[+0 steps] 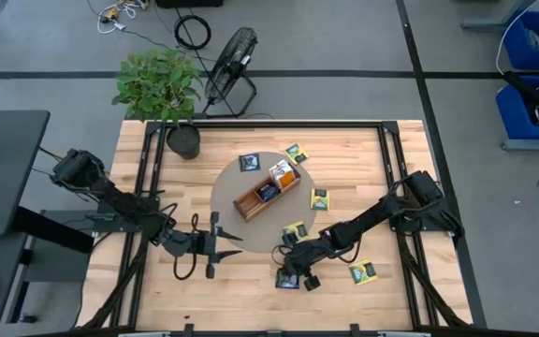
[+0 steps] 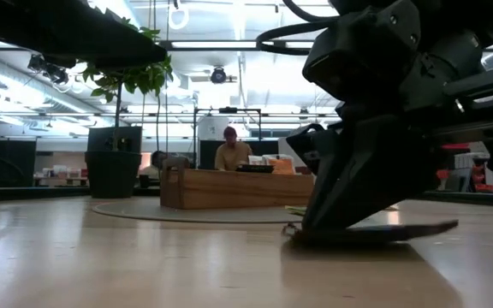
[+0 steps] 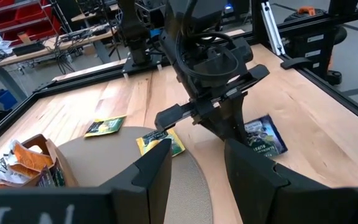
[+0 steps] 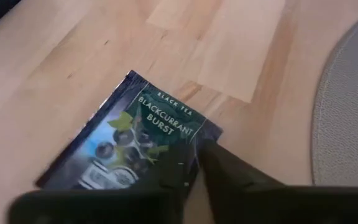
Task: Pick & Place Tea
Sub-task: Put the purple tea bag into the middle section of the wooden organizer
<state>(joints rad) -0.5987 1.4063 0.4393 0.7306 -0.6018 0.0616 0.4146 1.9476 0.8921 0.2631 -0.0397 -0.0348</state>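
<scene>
My right gripper (image 4: 191,180) pinches the navy packet (image 4: 126,146) by its edge on the table (image 4: 229,50); lift straight, slowly. Left gripper (image 3: 194,168) waits, spread.

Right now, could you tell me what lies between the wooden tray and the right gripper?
In the high view, one yellow-green tea packet lies between the wooden tray and the right gripper, at the round mat's edge.

Overhead ceiling strip lights (image 2: 255,44) illuminate the scene evenly; in the high view the wooden surface (image 1: 157,290) is bright with only soft, short shadows under the arms. In the low view the lamps glare, the surface foreground is blurred and the near right gripper (image 2: 358,224) reads as a dark silhouette. In the right wrist view the navy tea packet (image 4: 132,140) print is legible, its near edge and the fingers (image 4: 235,177) soft.
</scene>
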